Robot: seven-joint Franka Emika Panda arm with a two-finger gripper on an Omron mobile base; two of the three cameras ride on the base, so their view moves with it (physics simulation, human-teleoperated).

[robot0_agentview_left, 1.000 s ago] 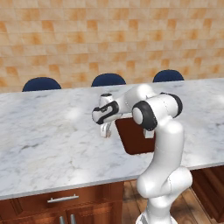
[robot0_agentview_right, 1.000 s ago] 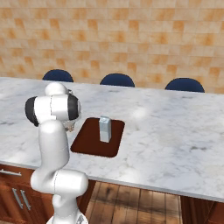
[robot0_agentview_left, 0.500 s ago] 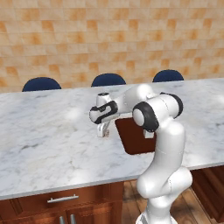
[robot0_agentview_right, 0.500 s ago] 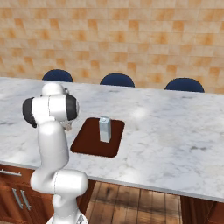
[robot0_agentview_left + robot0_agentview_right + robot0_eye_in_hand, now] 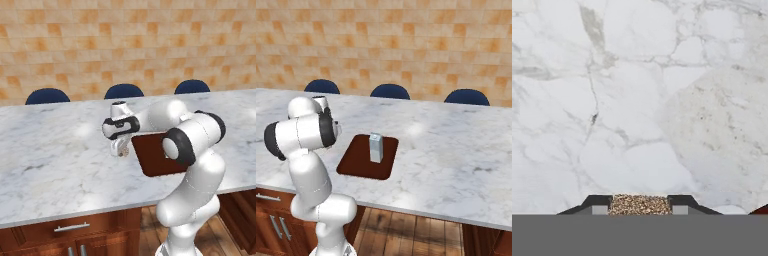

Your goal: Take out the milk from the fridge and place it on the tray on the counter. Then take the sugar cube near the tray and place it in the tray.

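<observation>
Since 1 s ago the gripper (image 5: 120, 150) has risen a little from the counter (image 5: 55, 150) and slid slightly further from the tray (image 5: 150, 155), while milk and tray have stayed put. From the left base view, the gripper hangs just beside the tray's far-left corner, fingers pointing down at the marble, with a small tan speck at its tips that is likely the cube, though too small to be sure. From the right base view, the milk (image 5: 375, 148) stands upright on the tray (image 5: 358, 160), toward its back right part, so step 1 looks done; the arm's white bulk hides the gripper there. In the hand view, the cube (image 5: 639, 204) sits squarely between the 2 dark fingers (image 5: 598, 202), each finger pressed to a side of it, so the jaws appear closed on it, low over bare marble with a sliver of the tray (image 5: 761, 209) at the lower right edge. To do this step well, I judge the grip should be kept firm and centred, the lift straight up enough to clear the tray's rim, then the carry short, toward the tray's open front-left area, well away from the milk so the carton is not knocked, releasing only once low over the tray floor.
</observation>
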